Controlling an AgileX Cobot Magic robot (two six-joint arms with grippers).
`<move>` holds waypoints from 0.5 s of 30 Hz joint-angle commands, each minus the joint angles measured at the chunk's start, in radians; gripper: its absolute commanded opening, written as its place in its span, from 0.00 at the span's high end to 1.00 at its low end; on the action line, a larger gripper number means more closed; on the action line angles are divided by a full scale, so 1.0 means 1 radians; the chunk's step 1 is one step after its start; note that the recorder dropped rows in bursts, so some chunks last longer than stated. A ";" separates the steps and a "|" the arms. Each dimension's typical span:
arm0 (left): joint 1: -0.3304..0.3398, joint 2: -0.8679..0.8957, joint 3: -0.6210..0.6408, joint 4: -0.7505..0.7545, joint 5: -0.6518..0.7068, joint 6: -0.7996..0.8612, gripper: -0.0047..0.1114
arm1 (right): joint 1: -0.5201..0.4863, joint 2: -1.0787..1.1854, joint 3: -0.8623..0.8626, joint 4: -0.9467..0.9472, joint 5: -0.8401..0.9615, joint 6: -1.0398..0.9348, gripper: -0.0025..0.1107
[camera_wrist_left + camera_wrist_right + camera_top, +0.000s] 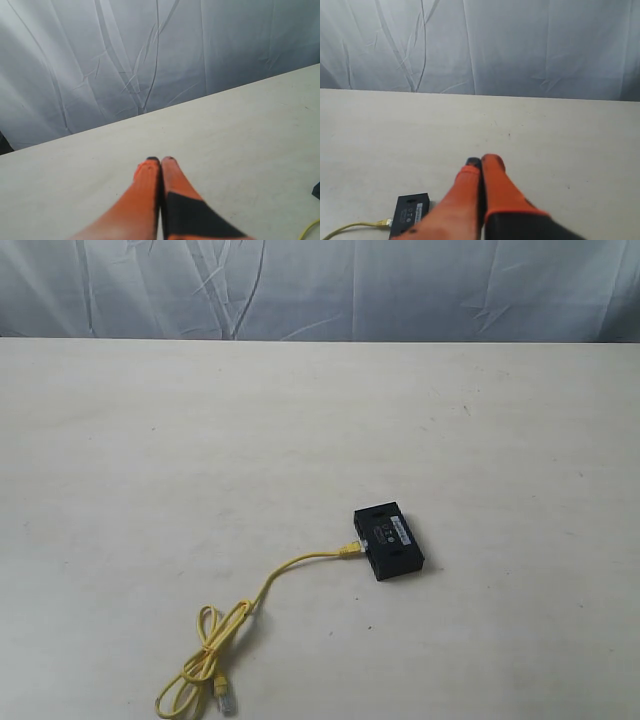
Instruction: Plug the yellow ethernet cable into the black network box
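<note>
The black network box (390, 540) lies flat on the table right of centre, white label strip up. The yellow ethernet cable (285, 573) has one plug sitting in the box's left side (350, 547); from there it runs down-left into a knotted loop (205, 660), and its other clear plug (226, 700) lies loose near the front edge. Neither arm shows in the exterior view. My left gripper (160, 160) is shut and empty, held above bare table. My right gripper (481, 161) is also shut and empty, with the box (409, 214) and cable (355, 227) beside its fingers.
A pale table (150, 460) fills the scene, with a wrinkled grey-white curtain (320, 285) hanging behind its far edge. A sliver of the cable (310, 230) and the box's corner (317, 190) show at the left wrist view's border.
</note>
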 commanded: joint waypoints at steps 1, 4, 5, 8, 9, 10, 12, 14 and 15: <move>0.005 -0.006 0.005 -0.002 -0.005 -0.007 0.96 | -0.004 -0.036 0.059 -0.044 -0.018 0.005 0.99; 0.005 -0.006 0.005 -0.002 -0.005 -0.007 0.96 | -0.005 -0.101 0.133 -0.077 -0.027 0.005 0.99; 0.005 -0.006 0.005 -0.002 -0.005 -0.007 0.96 | -0.007 -0.126 0.157 -0.087 -0.027 0.005 0.99; 0.005 -0.006 0.005 -0.002 -0.005 -0.005 0.96 | -0.051 -0.192 0.225 -0.087 -0.034 0.005 0.99; 0.005 -0.006 0.005 -0.002 -0.005 -0.005 0.96 | -0.071 -0.215 0.248 -0.087 -0.034 0.005 0.99; 0.005 -0.006 0.005 -0.002 -0.005 -0.005 0.96 | -0.087 -0.233 0.266 -0.087 -0.034 0.008 0.99; 0.005 -0.006 0.005 -0.002 -0.005 -0.005 0.96 | -0.123 -0.274 0.303 -0.087 -0.104 0.022 0.99; 0.005 -0.006 0.005 -0.002 -0.005 -0.005 0.96 | -0.144 -0.274 0.332 -0.087 -0.140 0.022 0.99; 0.005 -0.006 0.005 -0.002 -0.005 -0.005 0.96 | -0.147 -0.274 0.346 -0.081 -0.146 0.024 0.99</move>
